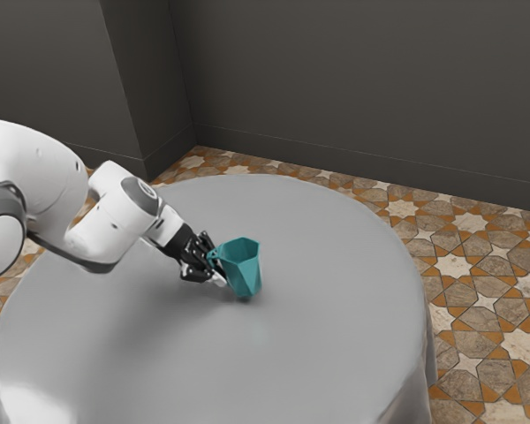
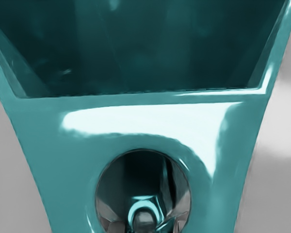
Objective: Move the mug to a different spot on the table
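A teal faceted mug (image 1: 242, 268) stands near the middle of the round grey table (image 1: 336, 300), tilted slightly toward the exterior view's left. My black gripper (image 1: 213, 264) comes in from the exterior view's left and is shut on the mug's handle side, low over the tabletop. In the wrist view the mug (image 2: 136, 121) sits right under my hand. Its open mouth is on the far side and the handle loop (image 2: 143, 191) is nearest the camera. Whether its base touches the table I cannot tell.
The grey tabletop spreads wide around the mug, with bare surface toward the exterior view's right and front. Its rim (image 1: 421, 353) drops to a patterned tile floor (image 1: 486, 265). Dark walls stand behind.
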`<action>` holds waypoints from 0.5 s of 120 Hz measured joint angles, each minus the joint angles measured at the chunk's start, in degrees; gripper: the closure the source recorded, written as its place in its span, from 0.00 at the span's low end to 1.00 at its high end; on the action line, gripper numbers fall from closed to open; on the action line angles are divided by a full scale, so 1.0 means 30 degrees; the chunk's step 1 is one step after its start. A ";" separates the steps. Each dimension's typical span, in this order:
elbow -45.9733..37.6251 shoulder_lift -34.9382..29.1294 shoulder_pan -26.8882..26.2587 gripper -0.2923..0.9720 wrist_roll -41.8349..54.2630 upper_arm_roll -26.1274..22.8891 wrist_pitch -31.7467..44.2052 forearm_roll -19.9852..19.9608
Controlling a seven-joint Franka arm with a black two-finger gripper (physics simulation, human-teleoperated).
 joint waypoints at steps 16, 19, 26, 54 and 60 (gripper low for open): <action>0.0433 -0.0051 0.0371 0.79 0.0120 -0.0003 -0.0008 0.0094; 0.0473 -0.0057 0.0510 0.79 0.0146 -0.0005 -0.0017 0.0105; 0.0517 -0.0084 0.0920 0.79 0.0211 -0.0005 -0.0042 0.0154; 0.0372 -0.0296 0.2488 0.80 0.0523 -0.0006 -0.0244 0.0697; 0.0331 -0.0312 0.2666 0.80 0.0597 -0.0006 -0.0312 0.0777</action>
